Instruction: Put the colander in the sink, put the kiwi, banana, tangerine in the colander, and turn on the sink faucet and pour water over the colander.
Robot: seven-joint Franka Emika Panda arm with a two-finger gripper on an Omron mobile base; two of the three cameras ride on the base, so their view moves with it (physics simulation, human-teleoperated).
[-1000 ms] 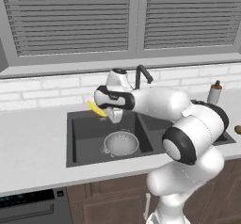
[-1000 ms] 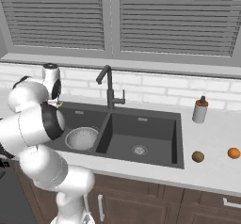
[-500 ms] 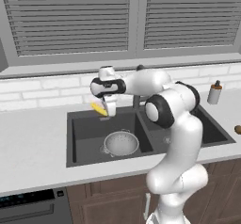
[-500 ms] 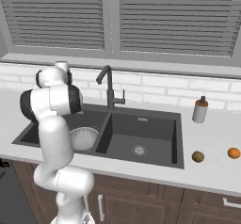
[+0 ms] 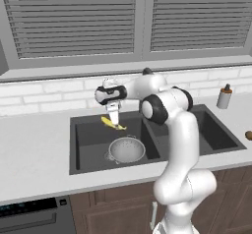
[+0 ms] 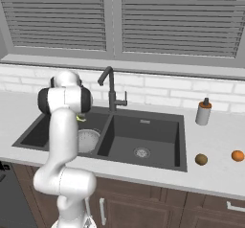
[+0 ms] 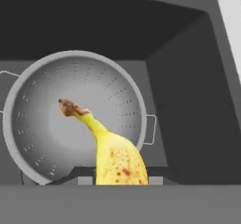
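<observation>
Hand view looks down on the banana (image 7: 116,159), grasped by the gripper (image 5: 114,124) directly above the colander (image 7: 75,115). That colander sits in the sink's (image 5: 88,142) left basin; kiwi (image 6: 201,159) and tangerine (image 6: 238,155) lie on the counter right of the sink.

No readable text, label, brand, number or sign appears on any object or surface in these three camera views.

Counter (image 6: 217,172): kiwi (image 6: 201,159), tangerine (image 6: 238,155), soap bottle (image 6: 203,112) on it.
</observation>
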